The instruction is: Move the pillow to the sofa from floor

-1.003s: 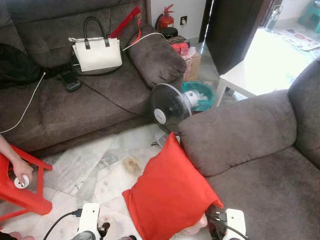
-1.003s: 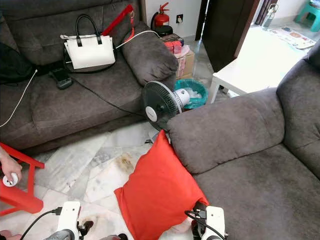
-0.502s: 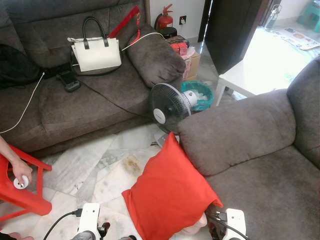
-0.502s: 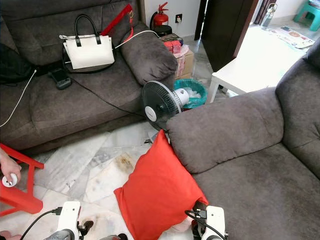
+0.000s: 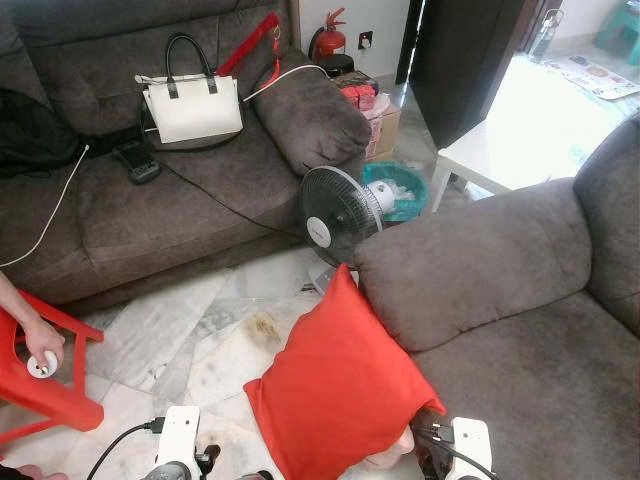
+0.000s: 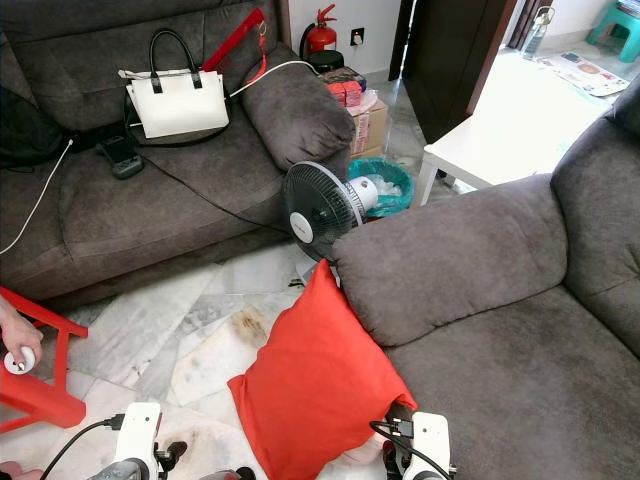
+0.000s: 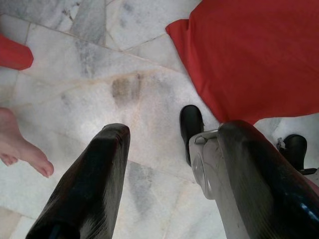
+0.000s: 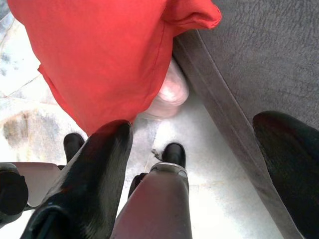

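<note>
A red pillow [image 5: 335, 390] stands on the marble floor, leaning against the front of the grey sofa [image 5: 520, 300] on my right. Its upper corner reaches the sofa's armrest [image 5: 470, 262]. Both arms hang low at the bottom of the eye views. In the left wrist view my left gripper [image 7: 172, 164] is open above the floor, with the red pillow [image 7: 254, 55] just beyond it. In the right wrist view my right gripper [image 8: 199, 149] is open, with the pillow [image 8: 104, 55] and the sofa base [image 8: 249, 74] ahead of it. Neither gripper holds anything.
A black fan [image 5: 338, 215] stands behind the pillow beside the armrest. A second grey sofa [image 5: 150, 190] at the back holds a white handbag [image 5: 192, 108] and cables. A person's hand [image 5: 40, 350] rests on a red stool [image 5: 40, 380] at left; a bare foot [image 7: 20, 144] is near.
</note>
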You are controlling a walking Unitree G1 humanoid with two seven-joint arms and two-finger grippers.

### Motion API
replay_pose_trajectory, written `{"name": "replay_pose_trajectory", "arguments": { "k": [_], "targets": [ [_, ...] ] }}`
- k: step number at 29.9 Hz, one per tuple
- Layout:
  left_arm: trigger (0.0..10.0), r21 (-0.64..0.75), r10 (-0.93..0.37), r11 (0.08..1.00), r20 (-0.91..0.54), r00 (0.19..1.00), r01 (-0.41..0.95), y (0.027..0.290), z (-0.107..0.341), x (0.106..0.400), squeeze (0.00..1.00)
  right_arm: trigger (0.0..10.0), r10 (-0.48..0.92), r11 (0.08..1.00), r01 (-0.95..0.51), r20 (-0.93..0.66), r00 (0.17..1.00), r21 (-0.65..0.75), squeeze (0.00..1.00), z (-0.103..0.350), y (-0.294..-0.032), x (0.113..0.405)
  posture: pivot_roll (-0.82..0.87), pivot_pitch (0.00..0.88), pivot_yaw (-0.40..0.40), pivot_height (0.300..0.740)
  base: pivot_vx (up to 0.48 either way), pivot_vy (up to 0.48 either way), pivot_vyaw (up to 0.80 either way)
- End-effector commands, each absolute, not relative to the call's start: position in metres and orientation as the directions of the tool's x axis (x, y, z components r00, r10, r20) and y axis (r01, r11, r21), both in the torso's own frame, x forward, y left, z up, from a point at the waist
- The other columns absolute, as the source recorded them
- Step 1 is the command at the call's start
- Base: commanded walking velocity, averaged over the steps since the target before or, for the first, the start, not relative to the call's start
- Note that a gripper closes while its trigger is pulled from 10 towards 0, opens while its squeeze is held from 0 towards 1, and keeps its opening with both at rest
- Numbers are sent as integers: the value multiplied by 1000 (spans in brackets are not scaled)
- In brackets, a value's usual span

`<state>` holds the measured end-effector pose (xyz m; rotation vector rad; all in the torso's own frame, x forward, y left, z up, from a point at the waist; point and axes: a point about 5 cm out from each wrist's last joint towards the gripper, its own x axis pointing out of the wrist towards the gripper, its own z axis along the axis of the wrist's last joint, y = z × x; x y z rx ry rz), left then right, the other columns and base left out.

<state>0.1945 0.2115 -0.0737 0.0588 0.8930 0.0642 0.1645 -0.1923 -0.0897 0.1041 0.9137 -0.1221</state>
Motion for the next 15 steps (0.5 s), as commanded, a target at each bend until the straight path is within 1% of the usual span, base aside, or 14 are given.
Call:
{"name": "replay_pose_trajectory", "arguments": {
  "k": [1, 15],
  "targets": [
    [10000, 72, 83, 997, -789, 608, -42, 213, -76, 189, 0, 10000, -61, 986, 158, -803, 593, 42, 0, -92, -192, 161, 75, 86, -4, 740, 0, 0, 0],
    [10000, 73, 83, 996, -789, 609, -41, 213, -76, 189, 0, 10000, -57, 988, 150, -802, 594, 41, 0, -91, -192, 161, 76, 88, -2, 740, 0, 0, 0]
  ]
}}
